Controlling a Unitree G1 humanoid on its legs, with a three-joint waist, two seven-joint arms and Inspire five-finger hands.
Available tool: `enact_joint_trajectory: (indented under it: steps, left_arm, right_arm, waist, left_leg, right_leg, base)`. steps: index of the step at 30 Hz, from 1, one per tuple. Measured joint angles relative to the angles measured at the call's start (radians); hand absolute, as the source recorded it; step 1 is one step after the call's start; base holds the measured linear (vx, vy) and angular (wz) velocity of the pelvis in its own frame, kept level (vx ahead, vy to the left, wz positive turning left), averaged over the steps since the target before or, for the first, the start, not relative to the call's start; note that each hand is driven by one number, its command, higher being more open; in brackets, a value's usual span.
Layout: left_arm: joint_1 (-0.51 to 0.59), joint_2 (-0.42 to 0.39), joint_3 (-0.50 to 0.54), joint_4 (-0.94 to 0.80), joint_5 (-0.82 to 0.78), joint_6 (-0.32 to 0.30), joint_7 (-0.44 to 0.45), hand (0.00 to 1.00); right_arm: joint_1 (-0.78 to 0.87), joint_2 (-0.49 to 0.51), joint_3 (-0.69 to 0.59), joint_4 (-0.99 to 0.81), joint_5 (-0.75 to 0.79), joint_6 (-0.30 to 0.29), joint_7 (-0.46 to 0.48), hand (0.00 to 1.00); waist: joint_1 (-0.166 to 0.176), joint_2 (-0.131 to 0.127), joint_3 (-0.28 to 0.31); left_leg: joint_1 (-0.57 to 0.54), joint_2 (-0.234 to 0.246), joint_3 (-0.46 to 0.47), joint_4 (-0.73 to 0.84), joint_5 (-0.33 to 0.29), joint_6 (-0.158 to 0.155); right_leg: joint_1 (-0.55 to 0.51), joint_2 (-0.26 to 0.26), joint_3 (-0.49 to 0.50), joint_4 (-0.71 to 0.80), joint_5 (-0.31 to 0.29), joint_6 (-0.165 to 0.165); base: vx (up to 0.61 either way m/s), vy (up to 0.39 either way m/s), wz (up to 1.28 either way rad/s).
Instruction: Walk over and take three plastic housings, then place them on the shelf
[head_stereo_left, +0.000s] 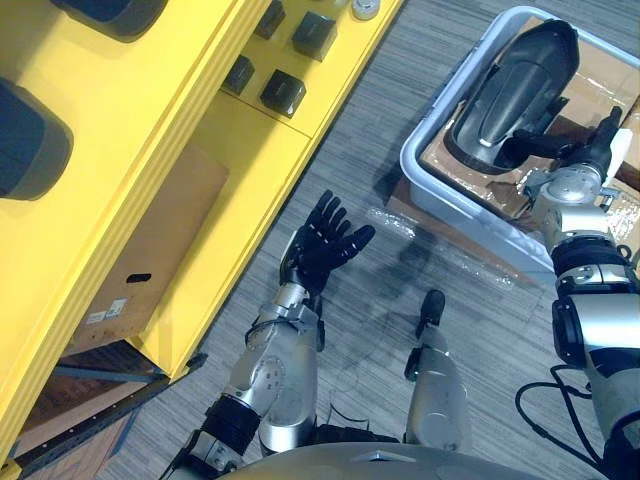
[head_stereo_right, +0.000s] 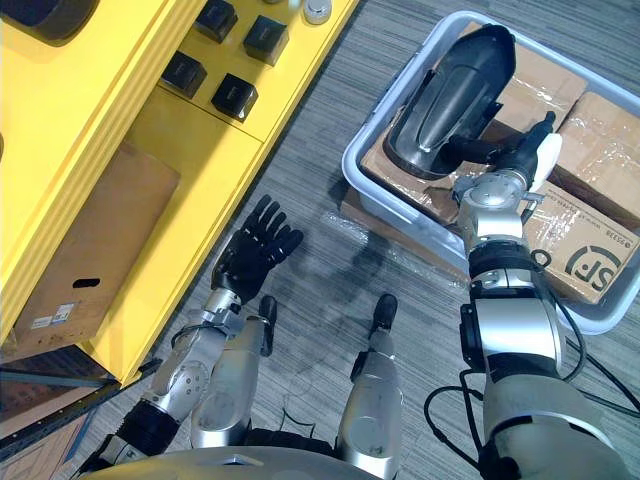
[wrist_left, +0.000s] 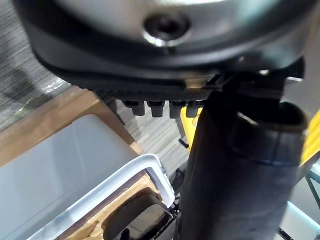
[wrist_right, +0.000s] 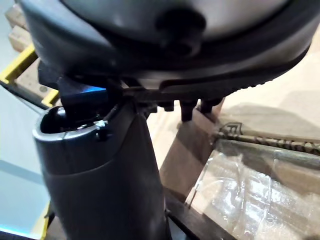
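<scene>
Two dark housings appeared already placed on the yellow shelf, the right hand was at the third housing in the grey bin, its grasp indeterminate, and the left hand was spread and empty.

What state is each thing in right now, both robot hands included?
Bin: upright, holding cardboard boxes and one housing.
Housing: lying on the boxes, not lifted.
Right robot hand: open, over the bin beside the housing.
Left robot hand: open, fingers spread, above the floor.
Shelf: two dark rounded parts on its top level.
</scene>
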Motion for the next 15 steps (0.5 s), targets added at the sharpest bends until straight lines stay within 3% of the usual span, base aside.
enact_joint_trajectory:
  steps: [7,15]
  left_arm:
    - [0.013,0.002,0.001,0.049,-0.020,-0.001,0.000,1.00]
    - [0.059,0.017,0.004,0.047,-0.019,-0.002,0.007,1.00]
  right_arm:
    - [-0.057,-0.111,0.016,0.094,-0.036,0.123,0.121,0.00]
    - [-0.095,-0.152,0.004,0.155,-0.091,0.208,0.117,0.00]
  waist:
    - [-0.003,0.002,-0.001]
    - [0.000,0.008,-0.005]
  left_leg:
    - [0.001,0.000,-0.010,-0.004,0.012,-0.004]
    - [0.017,0.000,-0.021,-0.008,0.018,-0.006]
  right_leg:
    - [0.000,0.000,-0.013,0.012,-0.005,-0.007]
    - [0.023,0.001,-0.028,0.011,-0.006,-0.010]
  base:
    - [-0.04,0.025,0.03]
    - [0.00,0.029,0.06]
